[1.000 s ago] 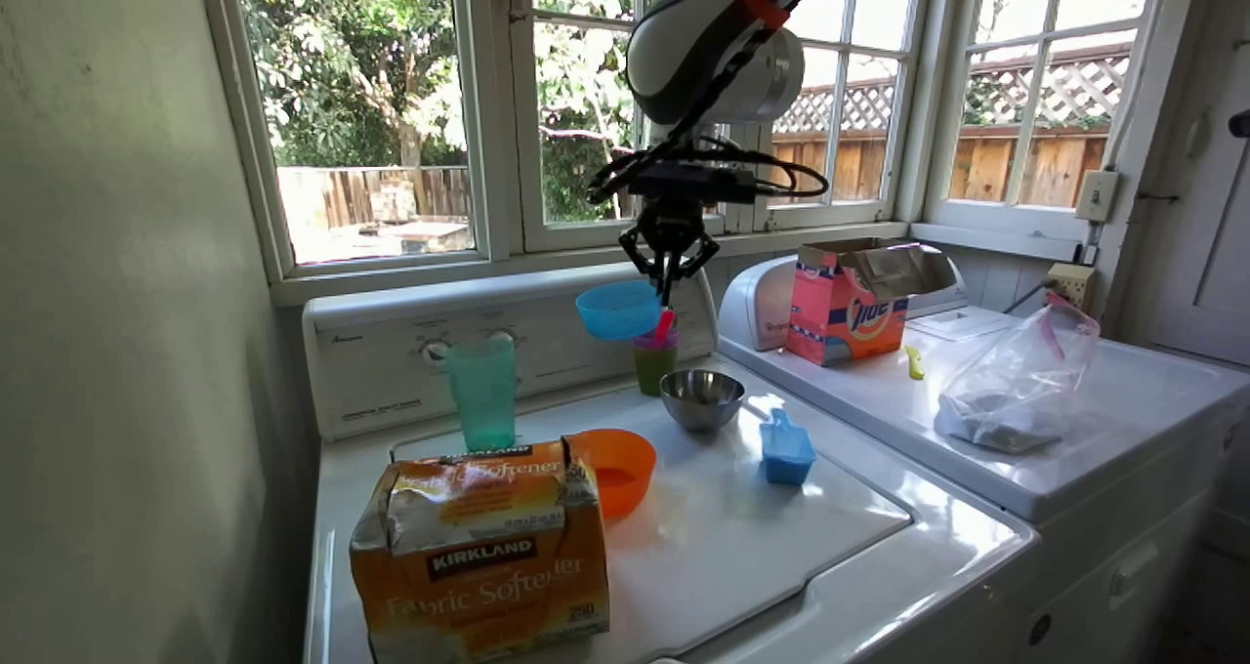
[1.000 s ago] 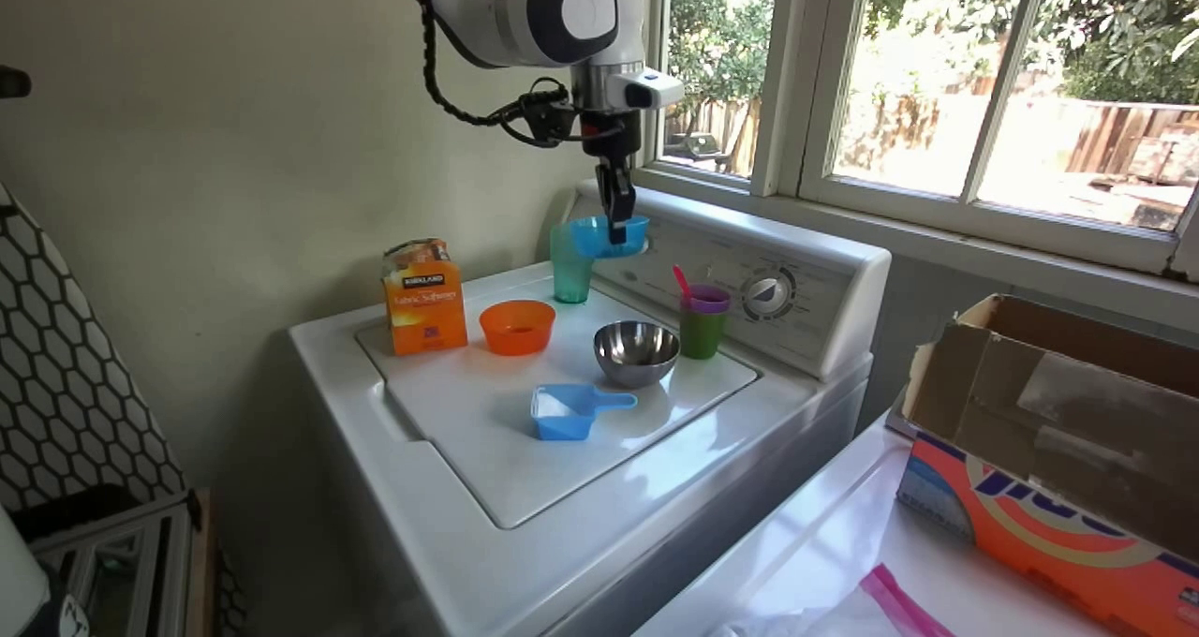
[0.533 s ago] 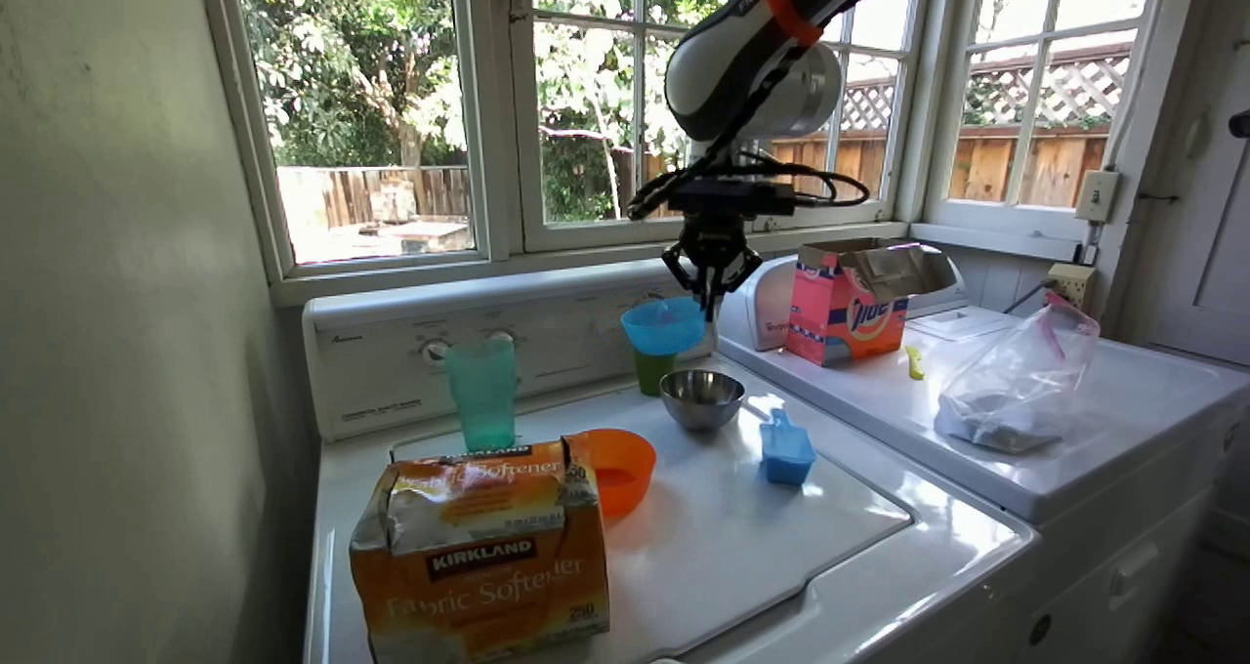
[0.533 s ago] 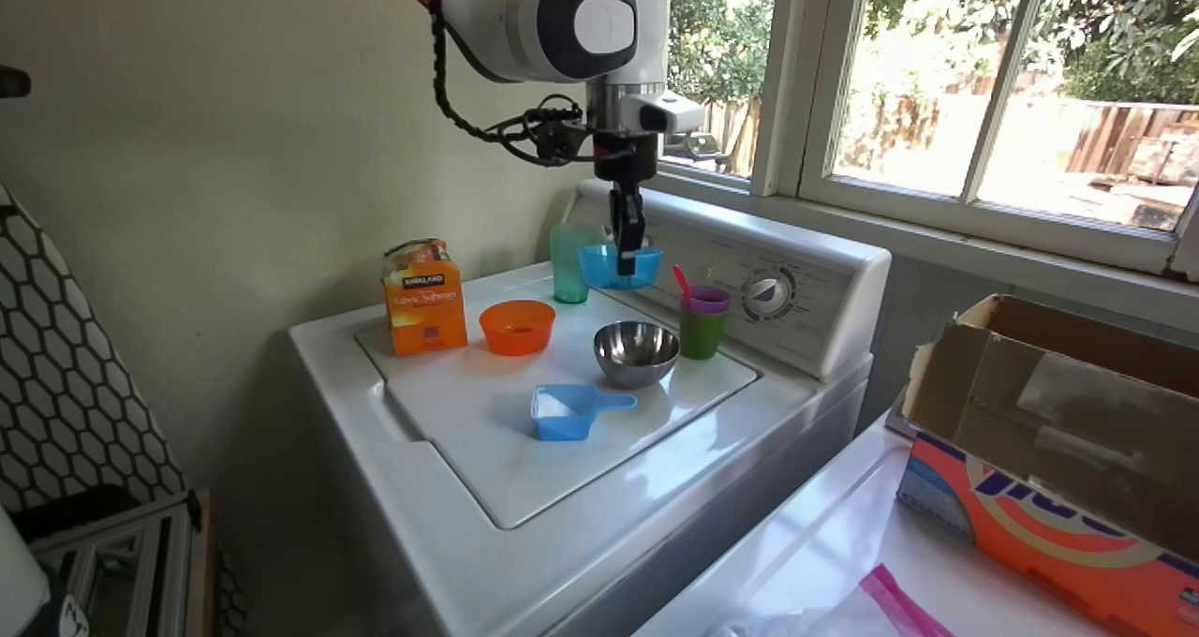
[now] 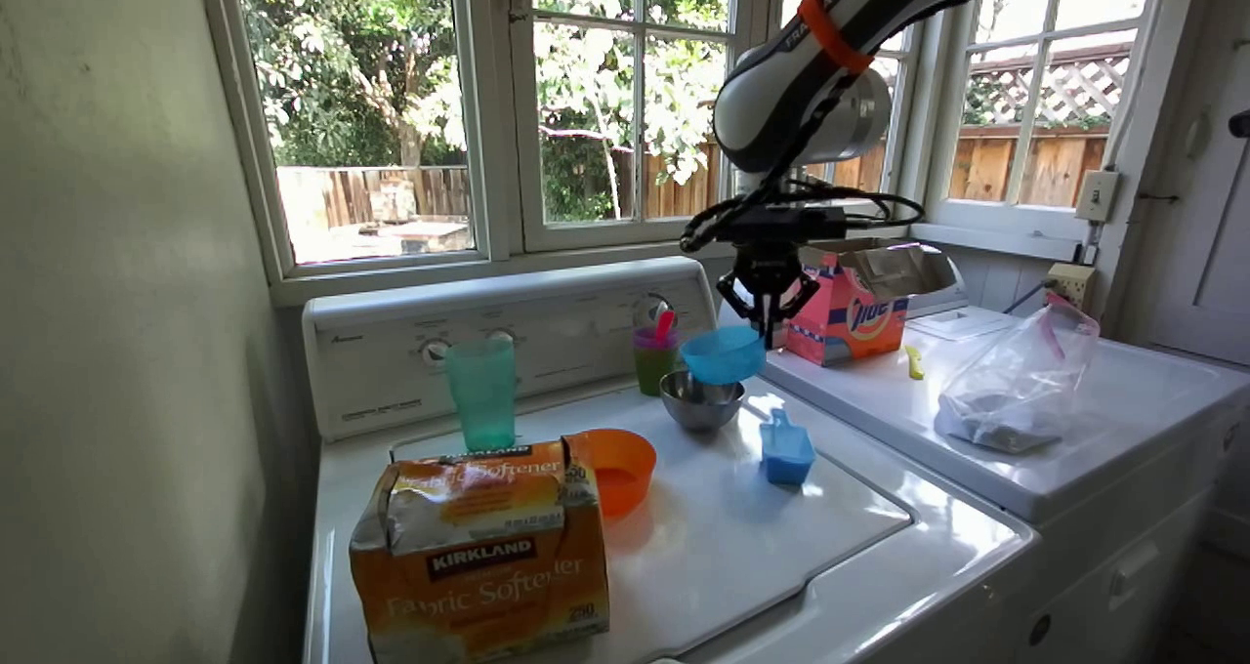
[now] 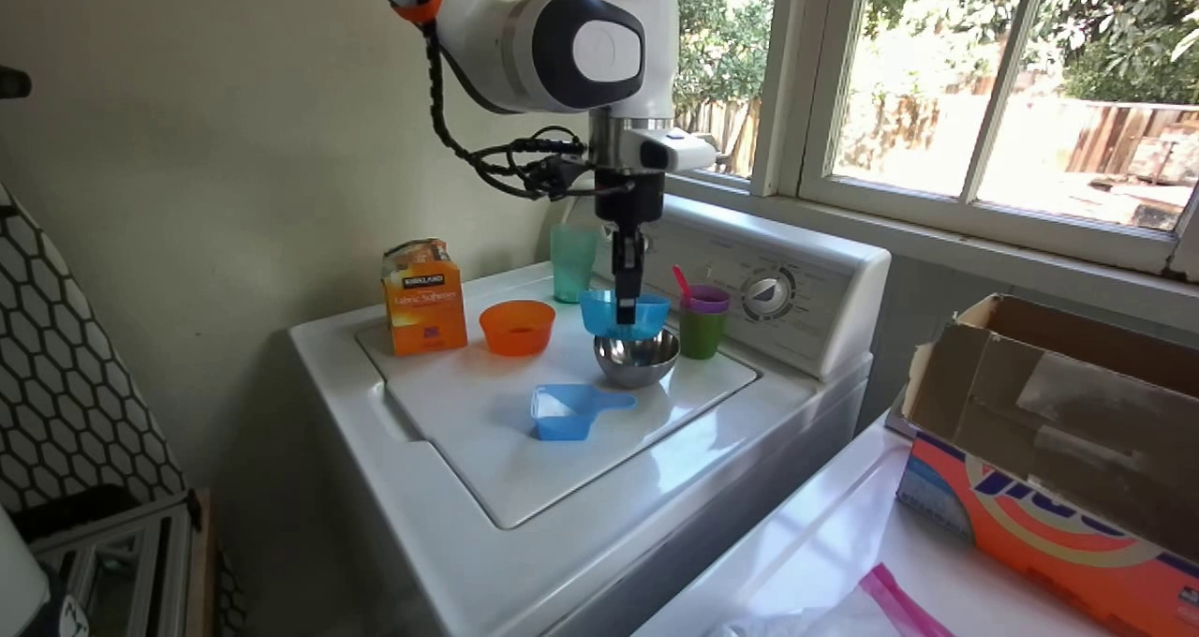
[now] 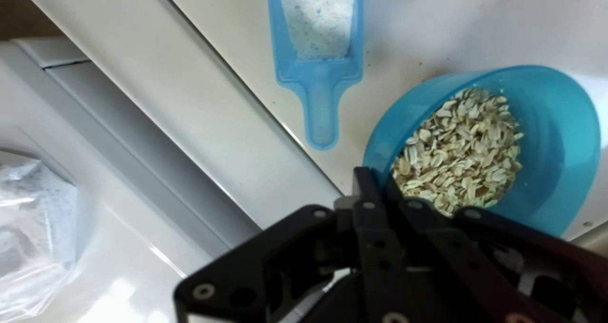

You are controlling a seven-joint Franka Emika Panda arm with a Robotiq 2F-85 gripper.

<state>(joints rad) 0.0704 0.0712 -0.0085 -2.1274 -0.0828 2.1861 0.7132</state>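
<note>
Blue bowl (image 5: 723,363), qty 1: where are we listing it?

– Over washer lid (image 5: 742,547), hanging clear of that surface. In both ext. views it's overlapping the mouth of the steel bowl (image 6: 635,367); whether the two are touching, can't tell.

– What's holding it?

– Gripper (image 7: 378,176), 1 ea., pointing down. Jaws are standing narrow, pinching the blue rim on one side.

– Contents?

– Oat flakes (image 7: 458,156), loose, lying heaped toward one side, per wrist view.

– Adj. stock?

– Blue scoop (image 7: 320,109), w/ white powder (image 7: 318,19), lying on the lid near the steel bowl. Green-and-purple cup (image 6: 704,330), standing upright just beside the steel bowl, pink utensil (image 6: 682,283) leaning out. Orange bowl (image 6: 517,330), sitting just beside the fabric softener box (image 5: 483,557). Teal tumbler (image 5: 481,395), standing nr. the control panel (image 6: 726,258).

– And the unit next door?

– White appliance (image 5: 1133,420), carrying three items: Tide box (image 5: 850,317), 1 pc., top flaps gaping; yellow item (image 5: 914,362), small, lying nr. the box front; clear bag (image 5: 1020,391), w/ pink strip, slumping a bit further fwd., whitish contents showing thru, exact type unclear.
</note>
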